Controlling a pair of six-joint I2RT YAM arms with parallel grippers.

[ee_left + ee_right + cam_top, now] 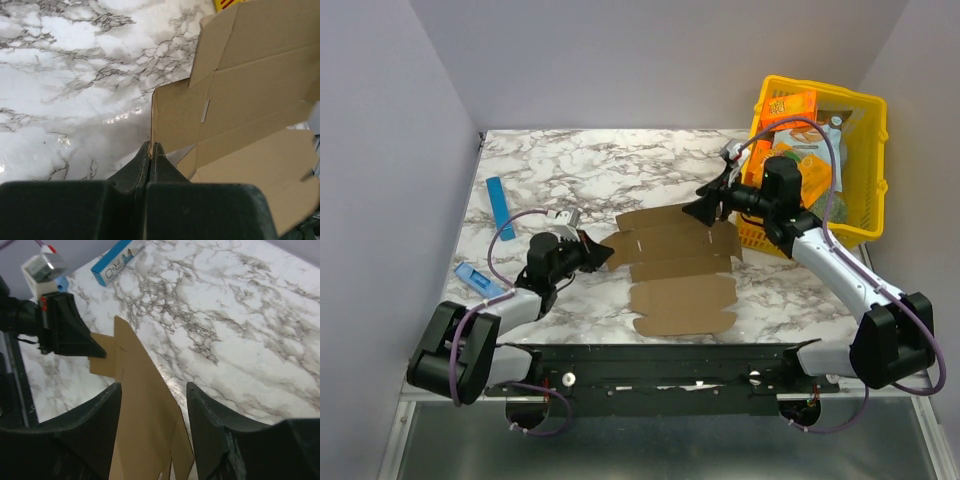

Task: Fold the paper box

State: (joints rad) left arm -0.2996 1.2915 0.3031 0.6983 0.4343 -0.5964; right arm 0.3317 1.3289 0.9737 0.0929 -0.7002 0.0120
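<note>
The left tool (151, 150) was clamped on the left edge of the paper box (680, 272), which was held unfolded above the surface (570, 170). The right tool (154, 390) stood apart astride its right end; whether it touched was unclear.

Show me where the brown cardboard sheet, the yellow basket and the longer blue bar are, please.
paper box (675, 270): top view, on the middle panel of the flat brown sheet.
yellow basket (873, 170): top view, on its right wall.
blue bar (500, 208): top view, halfway along its length.
</note>
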